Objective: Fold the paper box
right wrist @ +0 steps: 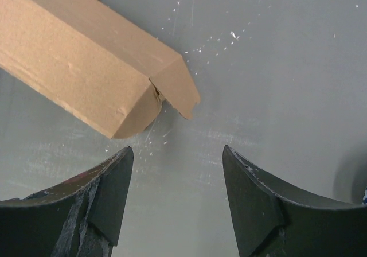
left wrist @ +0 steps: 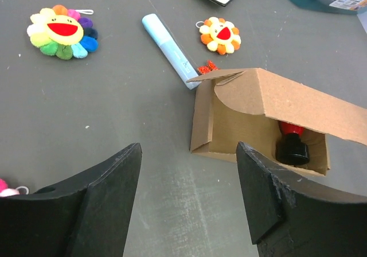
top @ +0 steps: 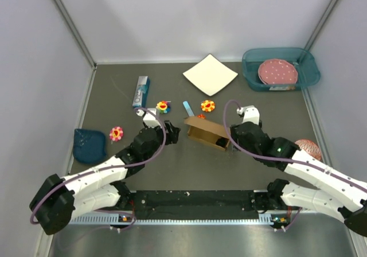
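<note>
The left arm [top: 109, 171] reaches from its base at the near edge up and to the right, elbow low and wrist bent toward the middle of the table [top: 189, 174]. The right arm [top: 309, 168] mirrors it, stretching up and to the left. Their wrists meet on either side of the paper box [top: 205, 133], which lies near the table's centre, turned at a slant.

The left jaws stand wide apart with nothing between them. In the left wrist view they point at the paper box's open side, just beyond the tips. Its top flap is raised and overhangs the opening. A small black and red thing [left wrist: 291, 145] sits inside at the right end.

The right jaws are also spread and hold nothing, hovering over bare table. The closed brown end of the box lies just ahead of them, apart from both fingers.

Beside the box's far corner lie a pale blue tube [top: 187, 108] and an orange flower toy [top: 207, 105]. A rainbow flower toy [top: 163, 106] rests further left. A white square sheet [top: 210, 74] lies well beyond, near the back.
</note>
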Motion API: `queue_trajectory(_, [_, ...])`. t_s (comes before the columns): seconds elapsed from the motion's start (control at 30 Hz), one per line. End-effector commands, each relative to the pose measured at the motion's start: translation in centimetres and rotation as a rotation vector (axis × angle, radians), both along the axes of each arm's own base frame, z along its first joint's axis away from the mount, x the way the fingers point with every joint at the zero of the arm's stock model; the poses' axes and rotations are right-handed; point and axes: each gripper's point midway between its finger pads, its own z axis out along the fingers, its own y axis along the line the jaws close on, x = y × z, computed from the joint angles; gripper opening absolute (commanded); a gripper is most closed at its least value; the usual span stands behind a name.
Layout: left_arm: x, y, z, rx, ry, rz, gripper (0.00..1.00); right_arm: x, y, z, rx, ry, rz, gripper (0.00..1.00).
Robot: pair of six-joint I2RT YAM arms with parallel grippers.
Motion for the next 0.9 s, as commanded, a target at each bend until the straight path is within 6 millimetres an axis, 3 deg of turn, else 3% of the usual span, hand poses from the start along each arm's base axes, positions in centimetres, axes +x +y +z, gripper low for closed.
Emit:
queue_trajectory(0.0, [1.1, -0.5, 3.0, -0.074, -0.188, -0.011, 0.73, -0.3, 0.7, 0.0, 0.027, 0.015, 0.033, 0.64])
queue_trajectory(0.27, [1.9, -2.5, 3.8, -0.012, -0.254, -0.106, 0.73, -0.1, 1.8, -0.7, 0.017, 0.05, 0.059, 0.65])
queue_trajectory(0.47, [2.5, -3.6, 2.9, 0.017, -0.272, -0.147, 0.73, 1.6, 3.2, -0.2, -0.004, 0.034, 0.065, 0.66])
queue_trajectory(0.6, [2.3, -4.1, 1.2, 0.033, -0.24, -0.173, 0.72, 3.2, 2.9, -0.5, -0.07, 0.005, 0.006, 0.66])
queue_trajectory(0.87, [2.1, -3.9, 0.4, 0.04, -0.241, -0.167, 0.71, 5.3, 2.2, -0.8, -0.146, -0.033, -0.096, 0.66])
